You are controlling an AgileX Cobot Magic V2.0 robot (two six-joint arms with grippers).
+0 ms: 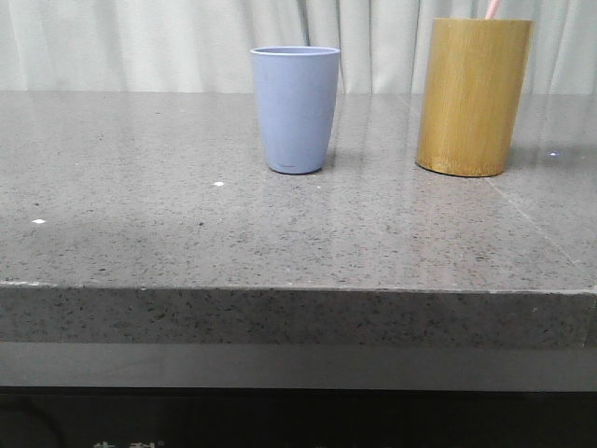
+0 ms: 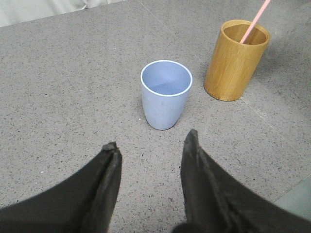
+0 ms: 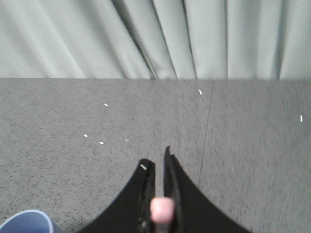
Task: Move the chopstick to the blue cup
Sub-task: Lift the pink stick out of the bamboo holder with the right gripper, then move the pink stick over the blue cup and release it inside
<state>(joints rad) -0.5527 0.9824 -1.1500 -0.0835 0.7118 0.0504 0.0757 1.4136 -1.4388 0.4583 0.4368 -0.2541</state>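
Observation:
The blue cup stands upright and empty mid-table, also seen from above in the left wrist view and at a corner of the right wrist view. A pink chopstick rises out of the bamboo holder; only its tip shows in the front view. The blunt pink end of the chopstick sits clamped between the fingers of my right gripper, which is shut on it. My left gripper hovers open just short of the blue cup, nothing between its fingers.
The bamboo holder stands to the right of the blue cup with a gap between them. The grey stone table ends at a front edge. A pale curtain hangs behind.

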